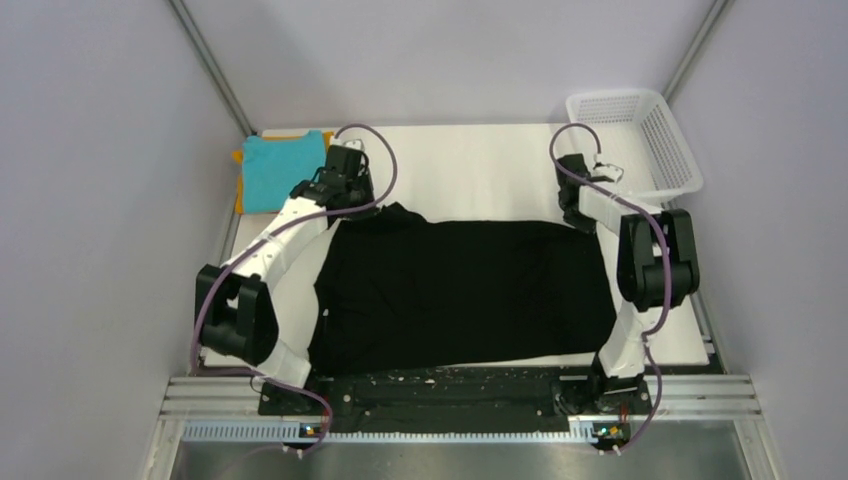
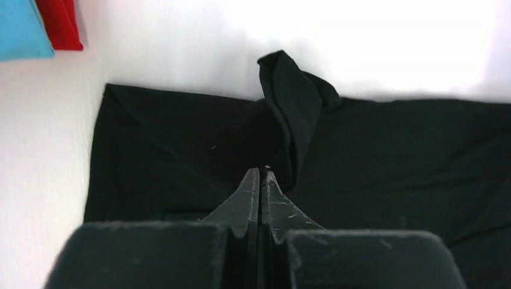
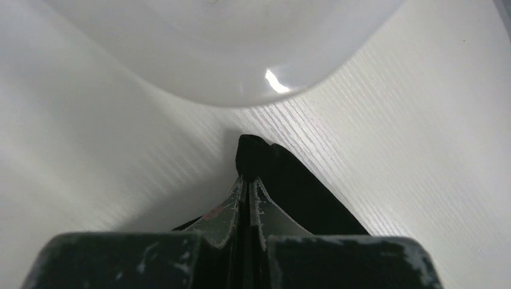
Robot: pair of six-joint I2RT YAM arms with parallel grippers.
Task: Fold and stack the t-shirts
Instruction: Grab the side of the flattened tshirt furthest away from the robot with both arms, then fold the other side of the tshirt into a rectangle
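Note:
The black t-shirt (image 1: 460,290) lies spread across the middle of the white table. My left gripper (image 1: 366,203) is at its far left corner. In the left wrist view its jaws (image 2: 260,174) are closed, and a raised fold of the shirt (image 2: 295,102) runs up to the tips. My right gripper (image 1: 578,215) is at the far right corner. It is shut (image 3: 248,179) on a tuft of the black cloth (image 3: 301,192) that pokes out past the tips. A folded teal shirt (image 1: 285,165) lies on an orange-yellow one (image 1: 239,182) at the far left. A red one (image 2: 60,24) shows beside the teal (image 2: 21,27).
A white mesh basket (image 1: 640,135) stands at the far right corner, just beyond my right gripper; its pale rim (image 3: 229,54) fills the top of the right wrist view. Grey walls close in both sides. Bare white table (image 1: 470,165) lies behind the black shirt.

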